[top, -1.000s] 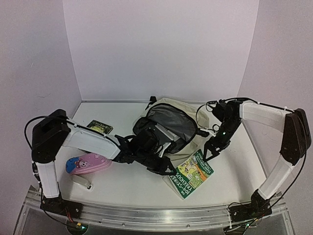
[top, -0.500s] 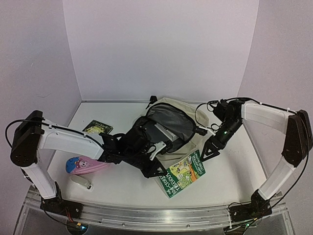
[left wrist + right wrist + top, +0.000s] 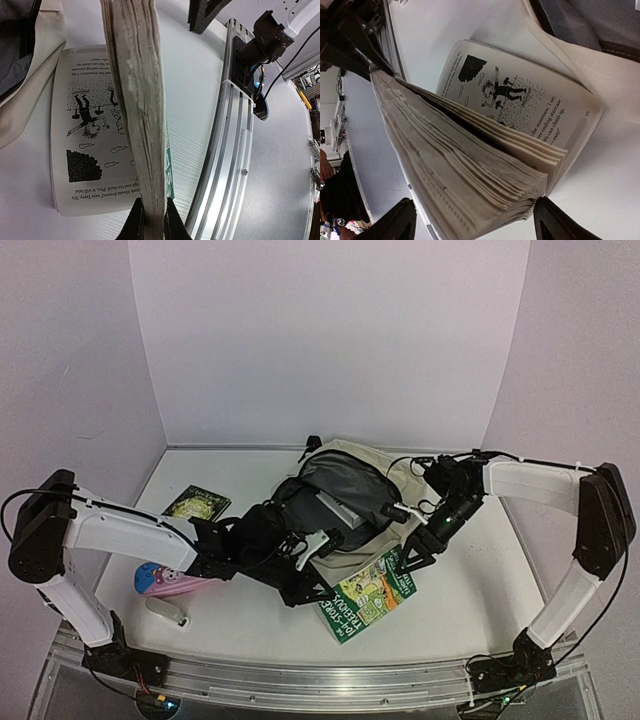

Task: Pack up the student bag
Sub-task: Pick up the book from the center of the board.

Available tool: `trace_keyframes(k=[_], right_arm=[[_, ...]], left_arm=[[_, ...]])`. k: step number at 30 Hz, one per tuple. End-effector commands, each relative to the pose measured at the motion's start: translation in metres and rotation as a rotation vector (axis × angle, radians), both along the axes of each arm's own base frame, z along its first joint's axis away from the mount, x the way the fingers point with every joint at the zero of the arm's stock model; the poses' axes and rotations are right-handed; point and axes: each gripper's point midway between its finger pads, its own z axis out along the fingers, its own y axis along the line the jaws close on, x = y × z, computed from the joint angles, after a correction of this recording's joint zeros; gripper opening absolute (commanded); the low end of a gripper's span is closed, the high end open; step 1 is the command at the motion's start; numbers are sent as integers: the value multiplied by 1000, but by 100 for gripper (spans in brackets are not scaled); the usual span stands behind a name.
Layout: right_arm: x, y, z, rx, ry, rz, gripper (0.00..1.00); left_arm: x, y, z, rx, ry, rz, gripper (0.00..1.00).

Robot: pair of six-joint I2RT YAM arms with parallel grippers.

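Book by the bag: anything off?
Yes. The green book is splayed open. The left gripper pinches only the thick upper block of pages, edge-up, while the bottom leaves lie flat on the table beside the student bag. The right gripper stands open around its end.

The book [image 3: 368, 590] cover reads "TREEHOUSE"; its open page [image 3: 87, 125] says "climb Mount Everest!"

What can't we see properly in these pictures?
Top view: half the pink pencil case hides under the left arm.
Top view: inside the student bag it is too dark to tell what's packed.
Top view: the small dark card is too small to read.
Left wrist view: the book hides its title behind its own pages.
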Motion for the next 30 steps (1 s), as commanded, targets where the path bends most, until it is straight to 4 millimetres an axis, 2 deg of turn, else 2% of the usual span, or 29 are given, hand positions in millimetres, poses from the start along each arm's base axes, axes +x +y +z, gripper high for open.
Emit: trace_keyframes(k=[1, 6, 8, 12, 16, 21, 23, 27, 30], right_arm=[[0, 17, -2, 53, 4, 1, 74], [-7, 20, -8, 55, 26, -9, 58], [-5, 22, -9, 49, 14, -24, 56], [11, 21, -18, 16, -63, -57, 70], [21, 27, -16, 29, -93, -64, 74], [22, 37, 1, 100, -88, -53, 74], [16, 42, 7, 133, -64, -41, 71], [3, 48, 12, 166, -33, -13, 57], [0, 51, 20, 188, -11, -14, 42]], left_arm=[[10, -9, 66, -215, -91, 1, 0], [18, 2, 74, -280, -72, 35, 0], [17, 3, 77, -298, -70, 27, 0], [10, 0, 80, -319, -61, -23, 0], [2, -1, 84, -336, -56, -71, 0], [3, 4, 88, -339, -71, -55, 0], [5, 7, 90, -342, -80, -41, 0], [18, 16, 92, -357, -75, 20, 0], [33, 24, 93, -374, -59, 91, 0]])
